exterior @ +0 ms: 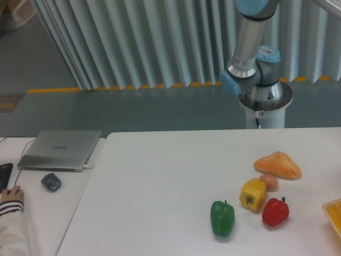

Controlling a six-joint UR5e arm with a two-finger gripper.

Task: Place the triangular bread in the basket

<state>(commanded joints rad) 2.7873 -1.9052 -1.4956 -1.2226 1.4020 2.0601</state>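
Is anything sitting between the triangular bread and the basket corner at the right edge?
No. The triangular bread has bare table between it and the basket. The red pepper sits left of that line.

My arm is silver with pale blue joints. The bread is golden-orange, the bun pinkish-tan. Three peppers: one yellow, one red, one green. The basket is yellow-orange with a pale rim, the table white, the laptop silver-grey.
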